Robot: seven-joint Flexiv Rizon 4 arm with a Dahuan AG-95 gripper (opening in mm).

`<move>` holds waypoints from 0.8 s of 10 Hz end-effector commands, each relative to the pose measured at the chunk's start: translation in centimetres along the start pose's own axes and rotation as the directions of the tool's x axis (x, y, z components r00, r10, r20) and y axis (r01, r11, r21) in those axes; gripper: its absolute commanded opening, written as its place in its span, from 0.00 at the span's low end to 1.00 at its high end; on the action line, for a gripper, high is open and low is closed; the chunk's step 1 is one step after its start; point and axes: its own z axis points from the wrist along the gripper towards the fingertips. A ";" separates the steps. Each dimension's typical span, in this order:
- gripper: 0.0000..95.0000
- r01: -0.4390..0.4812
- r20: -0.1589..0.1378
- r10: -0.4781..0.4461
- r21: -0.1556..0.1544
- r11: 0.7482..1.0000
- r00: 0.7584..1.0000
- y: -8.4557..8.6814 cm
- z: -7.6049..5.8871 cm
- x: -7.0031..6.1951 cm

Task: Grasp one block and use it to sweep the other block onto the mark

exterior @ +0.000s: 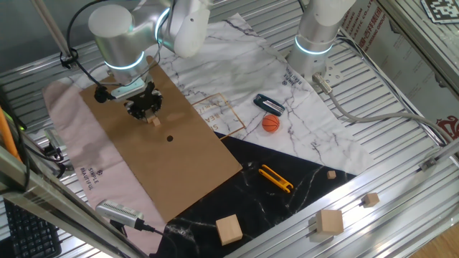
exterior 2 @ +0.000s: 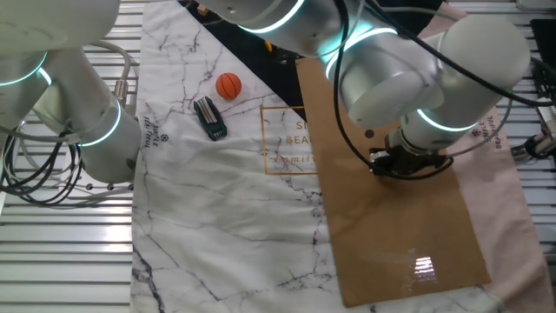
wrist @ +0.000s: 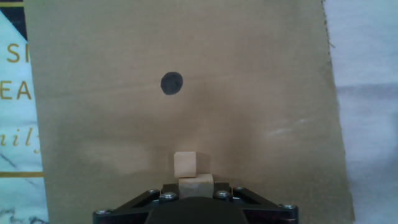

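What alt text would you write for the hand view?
The claw holds one tan block just behind a second block on brown cardboard. A black dot lies farther ahead, slightly left.

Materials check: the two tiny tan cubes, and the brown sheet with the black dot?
The tiny tan cube clamped in the gripper at and its twin ahead: likely bare wood, matte, pale with faint grain. The brown sheet: looks like cardboard, dull and fibrous. The black dot seems to be ink or marker.
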 end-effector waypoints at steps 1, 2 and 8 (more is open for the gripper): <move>0.00 0.003 0.001 -0.003 0.000 1.000 1.000 0.2 0.0 0.0; 0.00 0.002 0.002 -0.002 0.001 1.000 1.000 0.3 0.1 0.0; 0.00 -0.005 0.002 0.005 0.000 1.000 1.000 0.5 0.0 -0.3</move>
